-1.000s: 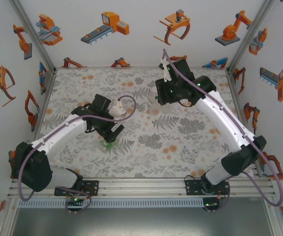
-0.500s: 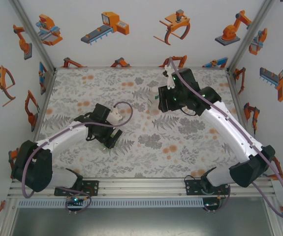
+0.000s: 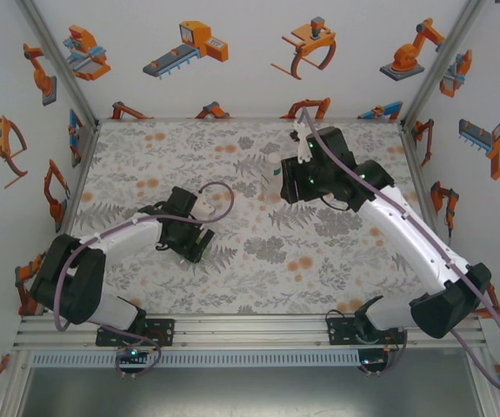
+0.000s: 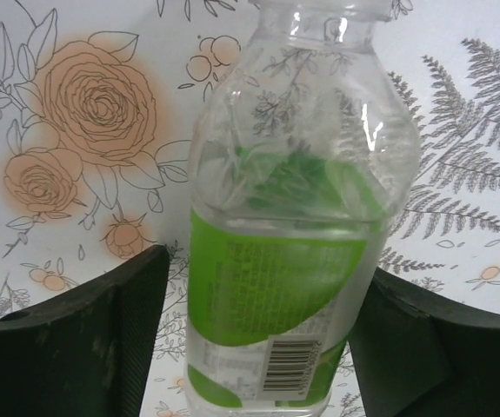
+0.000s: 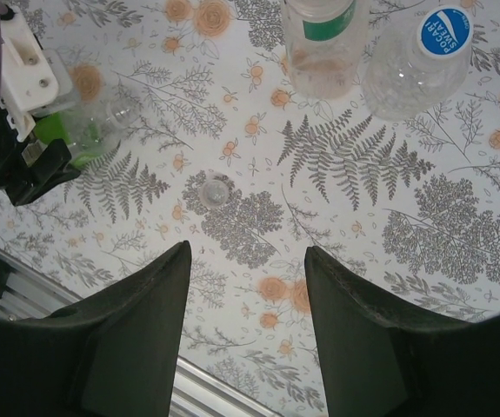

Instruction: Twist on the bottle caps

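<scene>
A clear bottle with a green label (image 4: 271,287) lies on its side between the fingers of my left gripper (image 4: 267,261); its open mouth is at the frame's top, without a cap. The right finger (image 4: 423,347) touches its side, while a thin gap remains at the left finger (image 4: 102,339). In the top view my left gripper (image 3: 193,246) is low at the table's left middle. My right gripper (image 5: 245,248) hangs open and empty high over the table. A small pale bottle cap (image 5: 216,191) lies on the cloth ahead of it. Two more bottles stand beyond, one with a green band (image 5: 323,43), one blue-capped (image 5: 415,74).
The floral tablecloth (image 3: 258,252) covers the whole table. The aluminium rail at the near edge (image 5: 206,391) lies at the lower left of my right gripper's view. My left gripper's white mount and the green bottle (image 5: 80,135) are at the left of the right wrist view.
My left gripper has come down around the green-labelled bottle and its jaws have narrowed. The right arm has shifted slightly toward the near edge.
</scene>
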### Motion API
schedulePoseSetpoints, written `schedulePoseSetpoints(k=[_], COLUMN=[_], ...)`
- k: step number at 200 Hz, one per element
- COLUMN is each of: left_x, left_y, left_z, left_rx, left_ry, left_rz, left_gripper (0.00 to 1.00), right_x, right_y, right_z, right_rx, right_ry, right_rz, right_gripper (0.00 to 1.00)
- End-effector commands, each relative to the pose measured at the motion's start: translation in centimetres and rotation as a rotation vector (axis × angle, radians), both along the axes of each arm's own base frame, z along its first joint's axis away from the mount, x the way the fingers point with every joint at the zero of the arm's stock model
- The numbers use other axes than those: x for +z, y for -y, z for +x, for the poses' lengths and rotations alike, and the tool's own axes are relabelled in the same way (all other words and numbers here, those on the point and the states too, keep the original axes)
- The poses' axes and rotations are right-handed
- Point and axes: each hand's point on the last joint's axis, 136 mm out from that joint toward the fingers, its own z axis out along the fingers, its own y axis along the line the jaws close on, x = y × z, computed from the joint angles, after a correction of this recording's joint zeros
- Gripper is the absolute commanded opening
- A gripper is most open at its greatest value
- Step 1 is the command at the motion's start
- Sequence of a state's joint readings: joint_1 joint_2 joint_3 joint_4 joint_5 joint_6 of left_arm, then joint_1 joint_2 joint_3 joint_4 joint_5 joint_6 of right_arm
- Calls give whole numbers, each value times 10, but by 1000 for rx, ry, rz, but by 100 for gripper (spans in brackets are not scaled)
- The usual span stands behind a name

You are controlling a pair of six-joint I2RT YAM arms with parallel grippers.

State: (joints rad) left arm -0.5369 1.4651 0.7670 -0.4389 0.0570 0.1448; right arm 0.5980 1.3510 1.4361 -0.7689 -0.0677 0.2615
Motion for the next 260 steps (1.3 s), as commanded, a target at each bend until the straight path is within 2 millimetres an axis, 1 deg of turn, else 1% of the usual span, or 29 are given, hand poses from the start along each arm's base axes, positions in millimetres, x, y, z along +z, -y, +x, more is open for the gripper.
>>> schedulePoseSetpoints(k=[1, 32, 50, 59, 75, 90, 99, 117, 133, 157, 170, 189, 206, 222, 239, 252, 260], left_x=[-4, -5, 2, 10, 31, 58, 76, 111, 139, 176, 194, 212, 226, 240, 253, 261, 261], left_y=[5, 9, 10, 11, 13, 17, 20, 24, 27, 32, 33, 31, 29, 30, 36, 36, 35], left_z=[-1, -3, -1, 2, 10, 17, 21, 29, 33, 32, 31, 27, 21, 12, -4, -6, -6], left_rx=[-18, -34, -31, -32, -35, -58, -75, -111, -141, -181, -194, -211, -232, -279, -379, -394, -393], left_ry=[-28, -58, -54, -34, 27, 103, 154, 250, 323, 392, 426, 481, 536, 568, 591, 640, 670], left_rz=[1, -1, -5, -10, -26, -61, -85, -127, -170, -280, -340, -407, -465, -515, -556, -571, -570], left_gripper=[67, 57, 52, 50, 47, 43, 41, 32, 26, 25, 15, 0, 0, 0, 0, 0, 0], right_x=[8, 11, 14, 13, 12, 8, 5, -5, -18, -43, -57, -79, -99, -118, -140, -153, -161], right_y=[3, 7, 9, 9, 8, 5, 0, -12, -25, -44, -54, -68, -80, -89, -95, -98, -99], right_z=[-4, -7, -10, -12, -16, -20, -23, -31, -38, -44, -47, -49, -49, -49, -48, -45, -42], right_rx=[7, -3, -6, -4, -3, 4, 19, 55, 81, 97, 106, 111, 115, 121, 127, 121, 114], right_ry=[31, 42, 47, 44, 31, 14, 5, -21, -47, -92, -113, -148, -174, -194, -204, -206, -207], right_rz=[16, 18, 25, 31, 48, 68, 79, 69, 31, -14, -32, -71, -105, -139, -178, -205, -216], right_gripper=[53, 53, 52, 52, 51, 50, 49, 48, 48, 48, 48, 48, 48, 48, 48, 49, 49])
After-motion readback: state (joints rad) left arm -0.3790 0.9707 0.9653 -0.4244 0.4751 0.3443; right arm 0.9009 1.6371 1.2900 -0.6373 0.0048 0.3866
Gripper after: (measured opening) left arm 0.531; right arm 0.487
